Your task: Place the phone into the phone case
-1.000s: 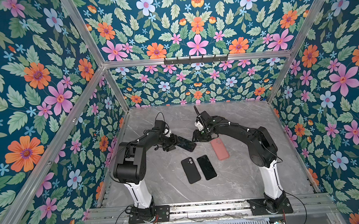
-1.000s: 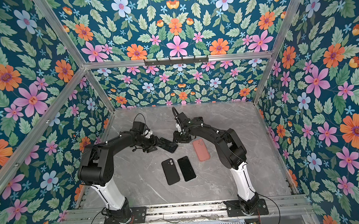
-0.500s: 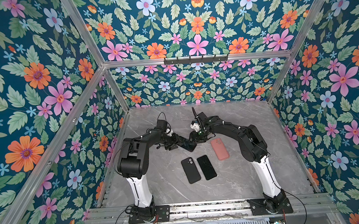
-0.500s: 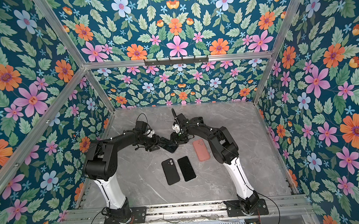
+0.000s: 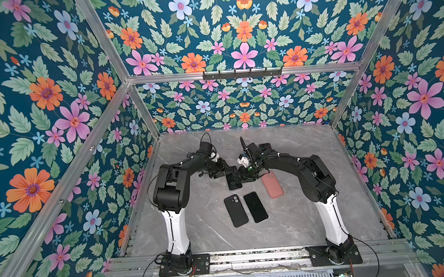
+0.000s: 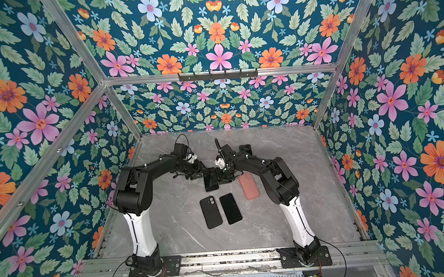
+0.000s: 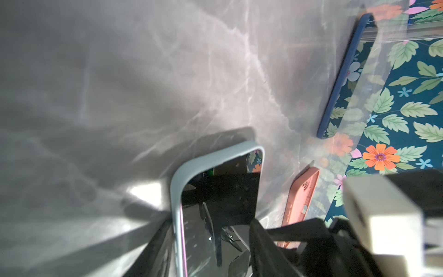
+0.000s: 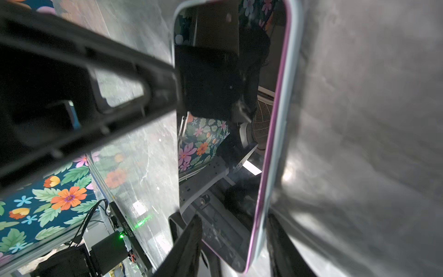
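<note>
Floral-papered walls box in a grey marbled bench (image 5: 299,218), and at its middle the two arms meet over a glossy black-screened, magenta-rimmed phone (image 5: 234,179) lying in a pale blue-grey rubbery phone case (image 7: 191,165). In both top views the phone's long axis runs from the far side toward the front rail. Its far end sits nearer the left arm. The right end effector (image 8: 233,223) straddles one long edge of the phone near a corner. Its jaws are about half open, one finger over the screen and the other outside the case wall, and it appears to be gripping the phone. The left end effector (image 7: 211,220) brackets both long edges. One finger touches the rim, but I cannot tell whether it clamps or only rests there. The case wall hugs one long side, and the opposite side is unclear. A salmon-pink case (image 5: 272,185) lies just beside them, and a matte black case (image 5: 236,210) lies nearer the rail.
</note>
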### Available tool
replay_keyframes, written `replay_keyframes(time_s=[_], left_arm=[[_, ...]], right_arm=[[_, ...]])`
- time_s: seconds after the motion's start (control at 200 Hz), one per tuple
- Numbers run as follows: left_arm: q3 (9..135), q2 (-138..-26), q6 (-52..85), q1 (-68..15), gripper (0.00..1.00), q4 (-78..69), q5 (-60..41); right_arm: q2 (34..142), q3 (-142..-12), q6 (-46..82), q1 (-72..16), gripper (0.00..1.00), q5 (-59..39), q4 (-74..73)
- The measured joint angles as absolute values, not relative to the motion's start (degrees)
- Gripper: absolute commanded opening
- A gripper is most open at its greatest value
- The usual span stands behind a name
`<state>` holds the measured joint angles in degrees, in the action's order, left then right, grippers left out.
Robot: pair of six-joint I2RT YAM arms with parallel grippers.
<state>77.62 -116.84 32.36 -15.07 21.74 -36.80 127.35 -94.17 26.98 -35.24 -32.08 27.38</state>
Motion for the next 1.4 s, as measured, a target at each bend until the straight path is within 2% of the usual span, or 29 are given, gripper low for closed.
replay_keyframes(time_s=[0.175, 0.5, 0.635, 1.04, 1.4], left_arm=[[78.78, -116.75, 31.55, -15.03, 0.51, 22.83, -35.97], [69.06, -106.39, 31.55, -16.88, 0.40, 30.30, -34.92], [67.61, -104.31, 33.08, -19.35, 0.33, 31.44, -34.33], [66.72, -104.71, 34.79, -21.78, 0.26, 33.17, -32.21], [66.59, -105.75, 35.35, -22.74, 0.13, 33.21, -32.12]], right_arm=[[126.82, -93.34, 29.32, -35.29, 0.44, -30.65, 26.76], [121.89, -89.06, 36.42, -35.31, 0.46, -22.33, 27.18], [121.01, -86.65, 39.03, -35.57, 0.46, -22.02, 26.79], [121.30, -86.43, 41.82, -37.23, 0.47, -22.50, 24.01], [122.89, -88.23, 42.02, -38.22, 0.47, -23.77, 23.92]])
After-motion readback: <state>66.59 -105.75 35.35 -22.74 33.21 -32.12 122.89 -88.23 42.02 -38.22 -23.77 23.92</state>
